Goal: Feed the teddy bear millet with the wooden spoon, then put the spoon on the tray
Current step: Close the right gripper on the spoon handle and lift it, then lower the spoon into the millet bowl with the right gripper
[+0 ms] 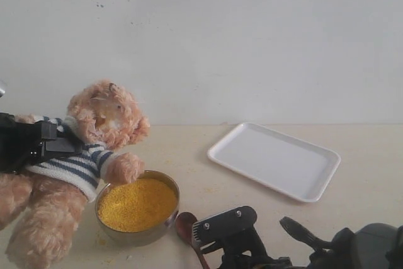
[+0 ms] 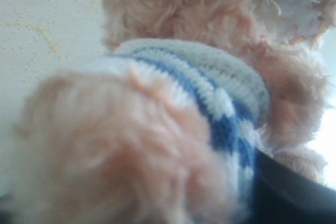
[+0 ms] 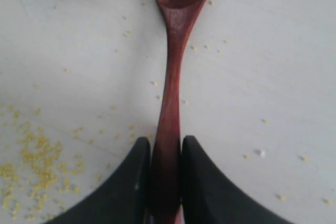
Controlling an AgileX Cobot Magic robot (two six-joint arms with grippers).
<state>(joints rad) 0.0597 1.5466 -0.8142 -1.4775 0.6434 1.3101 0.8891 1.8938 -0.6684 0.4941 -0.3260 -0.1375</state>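
Reddish-brown wood runs straight out from between my right fingers (image 3: 202, 182). The wooden spoon (image 3: 170, 77) appears to lie flat on the counter (image 1: 365, 181) near its front edge, and both fingers are clenched on the end of its handle. Holding it that far back leaves the shaft and the oval bowl free to dip, I judge. The spoon's bowl points at the round metal bowl (image 1: 151, 234) just beside it, which is heaped with yellow millet (image 1: 136, 203), so the scoop should be short. Loose grains (image 3: 31, 161) dot the counter around the handle.

Beyond the metal bowl, toward the left edge, the teddy bear (image 1: 107, 118) leans with one paw at the rim. My left fingers (image 1: 63, 145) are on its striped sweater, likely propping it within the spoon's reach. They are clamped on it. The white tray (image 1: 274, 159) sits bare toward the back right corner.
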